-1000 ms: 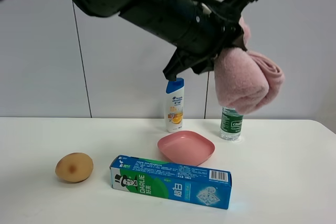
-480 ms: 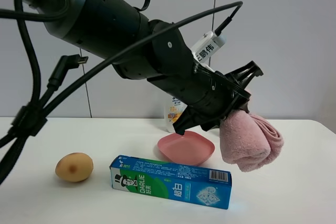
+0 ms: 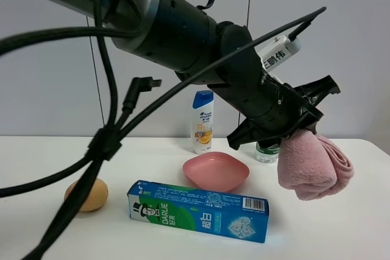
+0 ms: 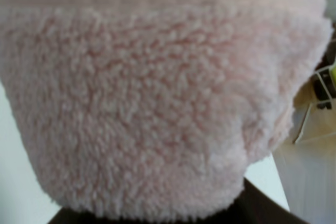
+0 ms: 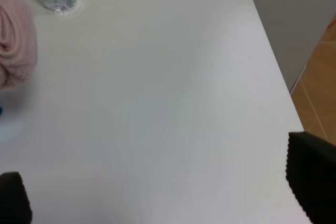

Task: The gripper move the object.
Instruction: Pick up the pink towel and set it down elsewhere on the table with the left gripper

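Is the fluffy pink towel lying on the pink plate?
No, the towel hangs from the claw, off to the side of the plate, which holds nothing.

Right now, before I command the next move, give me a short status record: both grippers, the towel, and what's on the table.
left gripper: shut on the pink towel, which hangs below it
towel position: right of the pink plate, near the water bottle; appears to be off the table
right gripper: open, holding nothing, over bare table
other items: toothpaste box in front of the plate, egg at left, shampoo bottle behind the plate
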